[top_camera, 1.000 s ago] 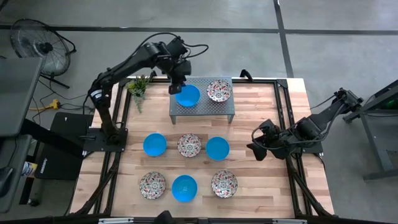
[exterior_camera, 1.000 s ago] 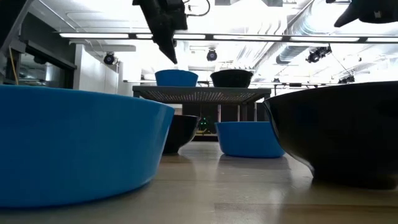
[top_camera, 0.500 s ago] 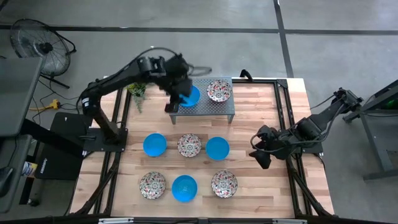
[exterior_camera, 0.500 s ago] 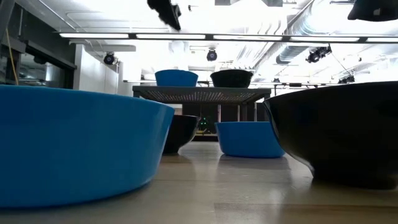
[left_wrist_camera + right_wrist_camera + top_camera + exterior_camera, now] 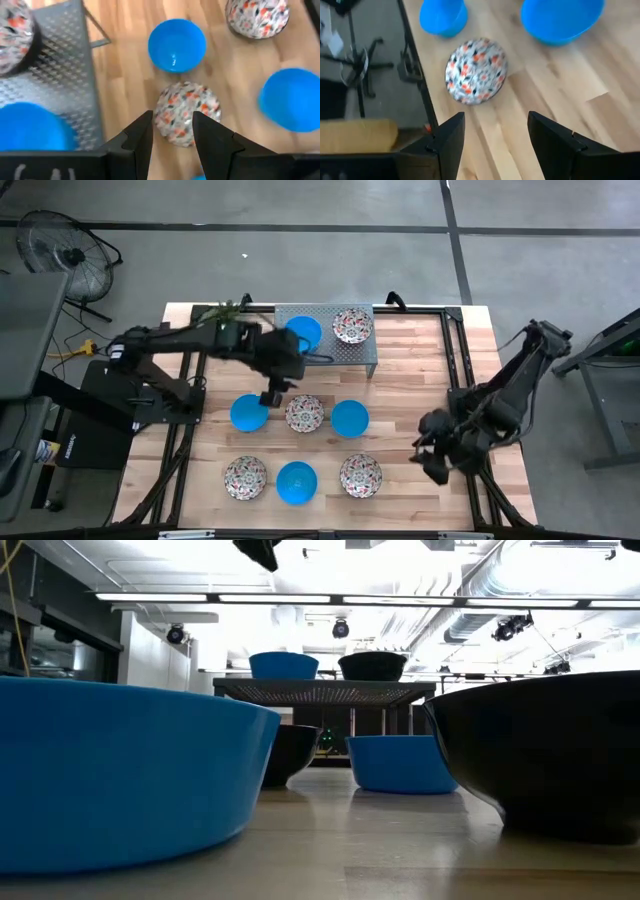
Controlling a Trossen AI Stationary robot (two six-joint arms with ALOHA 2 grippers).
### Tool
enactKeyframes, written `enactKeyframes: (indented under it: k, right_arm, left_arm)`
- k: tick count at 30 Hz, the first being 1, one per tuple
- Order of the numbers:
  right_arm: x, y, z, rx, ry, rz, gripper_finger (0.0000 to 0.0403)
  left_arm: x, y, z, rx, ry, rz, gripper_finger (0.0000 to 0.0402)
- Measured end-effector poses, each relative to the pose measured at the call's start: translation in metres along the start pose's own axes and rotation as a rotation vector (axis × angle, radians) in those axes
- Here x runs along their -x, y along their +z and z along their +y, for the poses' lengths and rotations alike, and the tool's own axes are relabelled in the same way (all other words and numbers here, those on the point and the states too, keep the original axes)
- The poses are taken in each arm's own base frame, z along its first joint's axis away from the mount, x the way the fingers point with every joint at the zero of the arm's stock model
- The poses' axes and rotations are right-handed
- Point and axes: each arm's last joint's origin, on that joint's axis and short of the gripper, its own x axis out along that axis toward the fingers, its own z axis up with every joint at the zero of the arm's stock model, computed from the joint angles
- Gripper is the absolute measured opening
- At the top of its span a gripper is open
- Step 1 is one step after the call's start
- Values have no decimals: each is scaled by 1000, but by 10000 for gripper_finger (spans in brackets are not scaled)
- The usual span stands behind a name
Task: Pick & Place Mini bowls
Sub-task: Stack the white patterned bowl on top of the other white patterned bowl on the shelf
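I'm holding the left gripper over the table, in front of the metal rack, and its fingers are parted with nothing between them. Through its own camera I'm looking down past the fingers at the middle floral bowl, and I judge I'm lining up the next pick. Two bowls are already sitting on the rack: a blue bowl and a floral bowl. Six are waiting in front of the rack in two rows: a blue one, the middle floral bowl and another blue in the nearer row, then a floral one, a blue and a floral in the farther row.

The next move, I reckon, calls for dropping straight down, straddling one wall of the blue bowl just left of the middle floral one and closing on the rim.

I'm keeping the right gripper off to the right of the rack near the table's edge, partly open and holding nothing, with a floral bowl showing ahead of it.

The surface is pale wood planks on a dark frame. A small potted plant is standing just left of the rack, and a floor fan is on the grey floor well beyond it.
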Motion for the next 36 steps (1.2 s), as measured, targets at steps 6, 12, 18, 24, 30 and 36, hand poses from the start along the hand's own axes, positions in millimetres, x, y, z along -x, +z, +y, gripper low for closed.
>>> enactKeyframes:
  k: [6, 12, 18, 24, 30, 36]
  right_arm:
    - [-26, -20, 16, 195, 7, 125, 204]
    - [-50, -29, 27, 322, 26, 182, 204]
    - [-71, -27, 34, 451, 61, 195, 204]
    - [-89, -20, 38, 562, 99, 168, 204]
    - [-115, -16, 44, 679, 147, 138, 204]
    - [-140, -17, 45, 782, 137, 122, 204]
  left_arm:
    - [-18, -32, -33, 95, -42, -100, 133]
    - [-35, -65, -63, 178, -39, -184, 133]
    - [-45, -96, -86, 233, -27, -244, 133]
    - [-50, -124, -102, 243, -13, -296, 133]
    - [-49, -147, -107, 265, -17, -345, 133]
    - [-40, -161, -107, 249, -31, -378, 133]
